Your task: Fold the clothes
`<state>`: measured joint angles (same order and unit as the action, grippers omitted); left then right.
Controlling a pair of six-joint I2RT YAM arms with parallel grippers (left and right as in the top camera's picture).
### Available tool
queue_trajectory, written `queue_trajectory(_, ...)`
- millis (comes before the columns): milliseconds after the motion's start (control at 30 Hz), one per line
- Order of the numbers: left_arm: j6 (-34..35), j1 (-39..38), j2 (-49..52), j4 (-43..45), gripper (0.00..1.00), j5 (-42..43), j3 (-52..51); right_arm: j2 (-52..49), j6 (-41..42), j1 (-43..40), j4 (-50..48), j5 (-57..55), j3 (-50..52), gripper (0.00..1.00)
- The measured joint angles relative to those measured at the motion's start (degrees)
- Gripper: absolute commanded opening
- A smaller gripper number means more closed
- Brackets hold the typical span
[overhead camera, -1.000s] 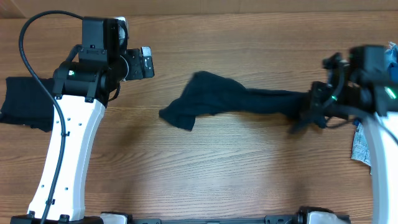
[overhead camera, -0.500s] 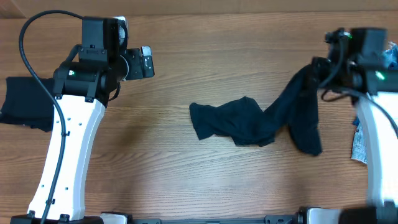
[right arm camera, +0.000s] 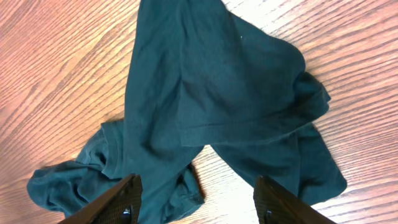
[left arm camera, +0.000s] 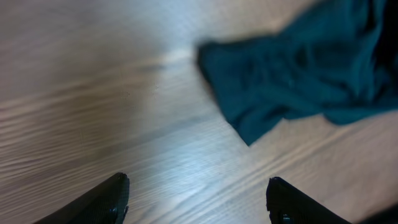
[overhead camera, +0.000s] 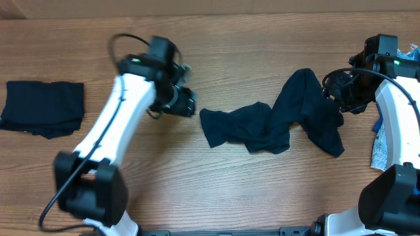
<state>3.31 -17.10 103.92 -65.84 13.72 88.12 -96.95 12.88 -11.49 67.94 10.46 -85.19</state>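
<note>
Crumpled navy garment [overhead camera: 275,124] lies unfolded at the middle of the surface [overhead camera: 216,190]. Left fingers [left arm camera: 109,199] are spread apart and empty, just beside its left end. Right fingers [right arm camera: 121,199] are likewise apart (nothing between them), above its right end. Folded navy garment [overhead camera: 42,108] lies far left, and a denim piece [overhead camera: 379,147] at the right edge.
</note>
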Motion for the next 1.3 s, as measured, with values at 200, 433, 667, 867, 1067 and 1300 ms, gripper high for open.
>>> queue_trajectory(200, -0.5, -8.2, 9.6, 4.2, 0.67, 3.9, -0.9, 0.0, 0.1, 0.0, 0.8, 0.2, 0.0, 0.62)
queue_trajectory(433, 2.7, -9.0, 16.8, 6.3, 0.64, 4.8, -0.9, 0.0, -0.8, 0.0, 1.9, 0.2, 0.0, 0.62)
queue_trajectory(667, 6.1, -9.0, 17.7, 7.6, 0.45, 4.7, -0.9, 0.0, -0.9, 0.0, 1.9, 0.3, 0.0, 0.61)
queue_trajectory(867, 11.4, -9.1, 18.3, 9.0, 0.04, 4.8, -2.0, 0.0, -0.9, 0.0, 2.0, 0.3, 0.0, 0.61)
queue_trajectory(1067, 12.7, -9.0, 18.5, 4.4, 0.04, 5.0, -1.9, 0.0, -0.9, 0.0, 2.1, 0.3, 0.0, 0.60)
queue_trajectory(1300, 11.8, -4.5, 4.5, -5.8, 0.04, 2.0, 24.6, 0.0, -1.6, 0.0, 2.6, 0.3, 0.0, 0.59)
